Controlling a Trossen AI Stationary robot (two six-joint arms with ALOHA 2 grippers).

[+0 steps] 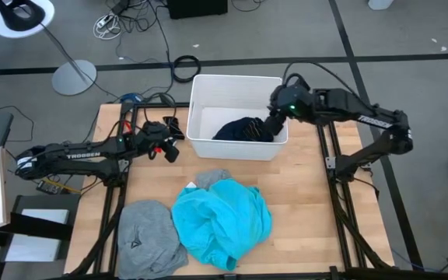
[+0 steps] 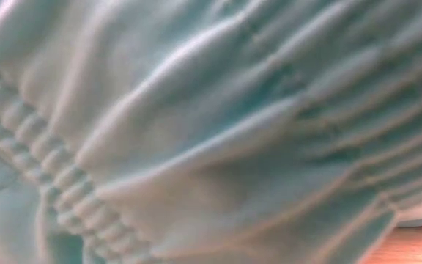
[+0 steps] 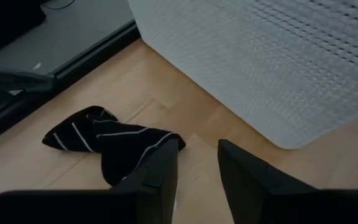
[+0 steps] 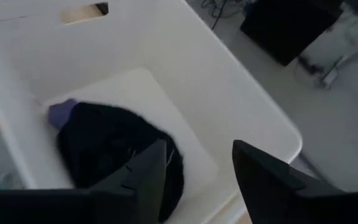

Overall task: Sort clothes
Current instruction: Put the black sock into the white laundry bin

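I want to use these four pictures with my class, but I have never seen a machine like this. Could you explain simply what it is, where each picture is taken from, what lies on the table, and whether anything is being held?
It is a robot with two dark arms at a wooden table, sorting clothes. One picture looks straight down; one sits at table height, filled by the turquoise garment; two look out from the wrists. Beside that garment lies a grey shirt. A dark garment lies in the white bin. The right end effector hovers open above it, holding nothing. The left end effector, also open and empty, is near a black striped sock on the table beside the bin.
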